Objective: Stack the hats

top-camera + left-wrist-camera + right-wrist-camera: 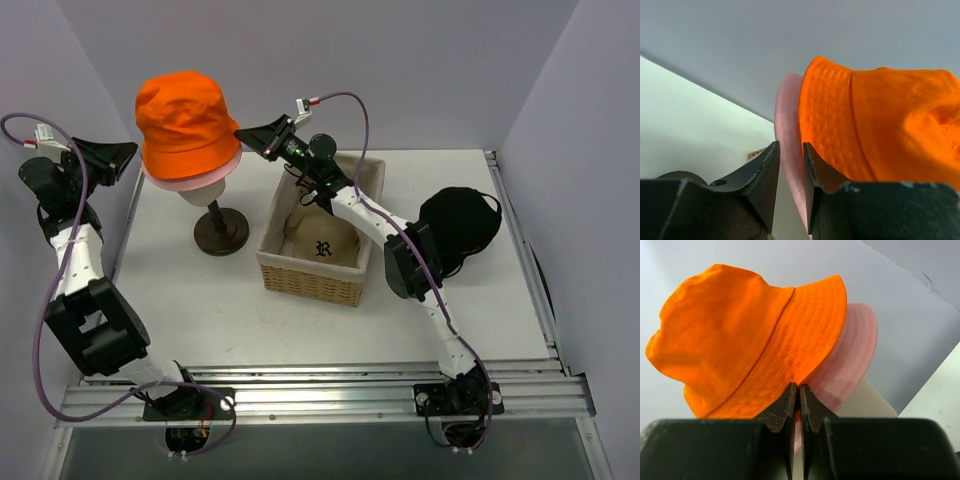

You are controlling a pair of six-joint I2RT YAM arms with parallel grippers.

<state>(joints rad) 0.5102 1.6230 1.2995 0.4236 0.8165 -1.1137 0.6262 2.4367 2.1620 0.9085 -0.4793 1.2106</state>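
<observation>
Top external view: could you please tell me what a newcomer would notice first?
The orange bucket hat, sitting over a pink hat on the mannequin head at the back left. Next, the woven basket in the middle with a tan cap inside, and the black cap to its right.

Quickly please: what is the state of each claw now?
Left claw: open and empty.
Right claw: closed on the orange hat brim.
</observation>
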